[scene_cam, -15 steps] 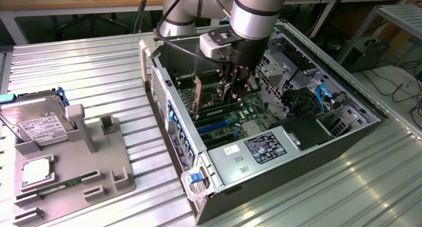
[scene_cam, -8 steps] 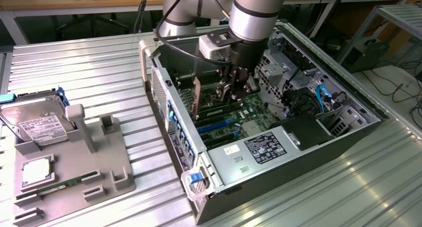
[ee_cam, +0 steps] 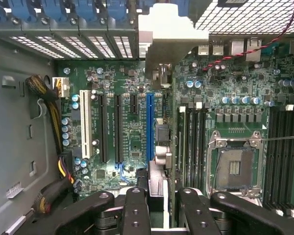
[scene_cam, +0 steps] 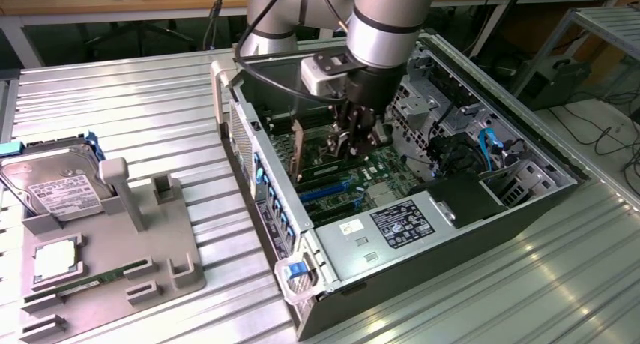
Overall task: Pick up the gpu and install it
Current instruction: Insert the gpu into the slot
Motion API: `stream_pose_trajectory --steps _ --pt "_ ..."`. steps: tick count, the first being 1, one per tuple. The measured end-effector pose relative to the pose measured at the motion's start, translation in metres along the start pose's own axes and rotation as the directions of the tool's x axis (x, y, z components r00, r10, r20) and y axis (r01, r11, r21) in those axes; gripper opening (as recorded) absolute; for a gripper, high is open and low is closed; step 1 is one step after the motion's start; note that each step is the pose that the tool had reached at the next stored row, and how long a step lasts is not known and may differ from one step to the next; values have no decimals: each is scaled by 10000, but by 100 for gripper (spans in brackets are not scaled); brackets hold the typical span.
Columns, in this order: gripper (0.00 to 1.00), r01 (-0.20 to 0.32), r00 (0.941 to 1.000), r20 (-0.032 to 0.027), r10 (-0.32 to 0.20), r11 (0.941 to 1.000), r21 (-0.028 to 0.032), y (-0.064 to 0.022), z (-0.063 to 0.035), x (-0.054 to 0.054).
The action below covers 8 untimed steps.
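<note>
Hard drive (scene_cam: 55,185) lies at the exterior view's left; within the open computer case (scene_cam: 450,284) the gripper (scene_cam: 350,145) is clamped on the gpu (ee_cam: 160,142), edgewise just above the blue slot (ee_cam: 149,122); probably light, stiff, fragile; best taken by its edges, not the fan.

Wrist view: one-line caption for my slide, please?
Gripper clamps the gpu edge-on over the motherboard, alongside its long blue slot, inside the open case.
</note>
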<state>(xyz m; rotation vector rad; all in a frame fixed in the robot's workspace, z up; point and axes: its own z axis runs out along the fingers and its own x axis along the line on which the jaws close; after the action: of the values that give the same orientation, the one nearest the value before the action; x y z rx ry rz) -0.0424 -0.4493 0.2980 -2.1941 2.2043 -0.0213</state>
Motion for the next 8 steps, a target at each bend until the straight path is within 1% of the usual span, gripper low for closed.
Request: stream_pose_trajectory --steps 4,8 --pt "28 -90 10000 -6 90 10000 0 2 24 3" --pt "28 -211 9998 -9 211 9998 2 25 65 5"
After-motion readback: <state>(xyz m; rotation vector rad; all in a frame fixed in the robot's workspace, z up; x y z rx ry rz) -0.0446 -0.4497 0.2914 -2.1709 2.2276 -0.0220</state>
